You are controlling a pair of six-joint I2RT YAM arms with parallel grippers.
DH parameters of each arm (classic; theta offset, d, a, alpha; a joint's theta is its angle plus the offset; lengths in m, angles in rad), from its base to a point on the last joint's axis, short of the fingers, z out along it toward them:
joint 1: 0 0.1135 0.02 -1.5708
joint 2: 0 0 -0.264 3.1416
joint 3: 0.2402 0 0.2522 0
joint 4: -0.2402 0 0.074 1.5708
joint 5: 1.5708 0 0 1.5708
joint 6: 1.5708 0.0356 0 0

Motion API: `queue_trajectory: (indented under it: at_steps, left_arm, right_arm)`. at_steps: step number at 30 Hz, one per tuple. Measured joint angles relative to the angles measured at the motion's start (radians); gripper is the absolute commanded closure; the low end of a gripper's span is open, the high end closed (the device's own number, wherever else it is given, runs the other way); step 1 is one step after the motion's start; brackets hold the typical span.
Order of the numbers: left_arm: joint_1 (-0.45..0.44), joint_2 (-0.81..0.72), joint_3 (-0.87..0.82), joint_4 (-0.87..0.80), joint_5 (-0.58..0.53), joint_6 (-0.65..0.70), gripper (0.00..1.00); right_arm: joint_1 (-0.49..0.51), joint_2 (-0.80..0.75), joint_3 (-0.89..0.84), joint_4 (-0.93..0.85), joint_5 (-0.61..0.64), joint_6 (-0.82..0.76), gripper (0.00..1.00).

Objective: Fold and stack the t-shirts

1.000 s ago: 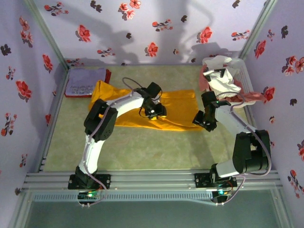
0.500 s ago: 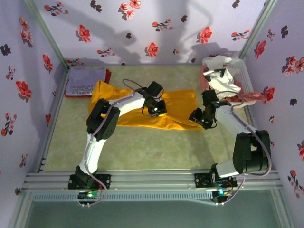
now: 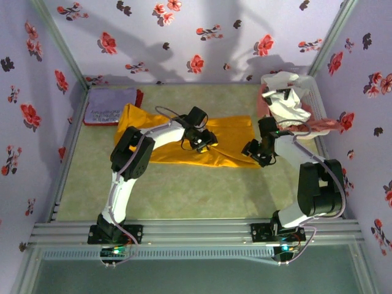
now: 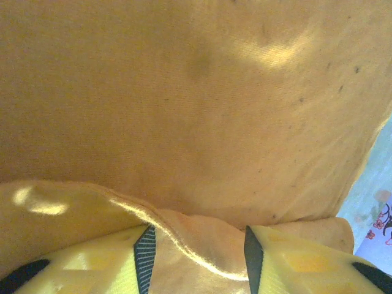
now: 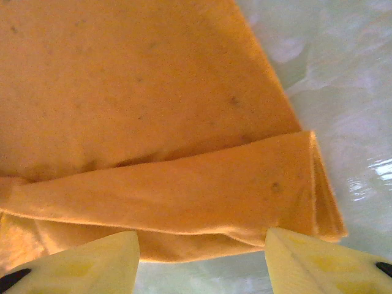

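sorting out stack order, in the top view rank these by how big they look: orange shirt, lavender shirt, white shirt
1. orange shirt, spread flat, clearly the largest
2. white shirt, bunched, and lavender shirt, folded: about alike, too close to rank

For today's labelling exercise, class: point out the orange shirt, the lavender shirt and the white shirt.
orange shirt [image 3: 231, 136], top view, right half
lavender shirt [image 3: 110, 101], top view, folded top
white shirt [image 3: 291, 110], top view, crumpled middle

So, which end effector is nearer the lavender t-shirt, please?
Left. The left end effector is at the orange t-shirt's middle, right of the lavender t-shirt; the right end effector is farther right.
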Motion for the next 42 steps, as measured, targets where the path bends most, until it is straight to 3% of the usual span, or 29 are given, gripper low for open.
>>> queue_trajectory:
  at_steps: [12, 21, 32, 42]
  left_arm:
    - [-0.006, -0.041, -0.063, 0.027, 0.006, 0.001, 0.48]
    - [-0.008, -0.095, -0.140, 0.027, 0.005, 0.001, 0.47]
    - [-0.021, -0.107, -0.157, 0.033, 0.005, 0.001, 0.45]
    - [-0.030, -0.107, -0.157, 0.034, 0.005, 0.001, 0.44]
  right_arm:
    - [-0.001, 0.086, 0.009, 0.043, 0.012, 0.013, 0.42]
    - [0.010, 0.108, 0.153, 0.059, 0.041, 0.019, 0.42]
    - [0.132, -0.078, -0.046, 0.035, 0.018, 0.199, 0.41]
    - [0.148, -0.070, -0.172, 0.077, -0.046, 0.286, 0.40]
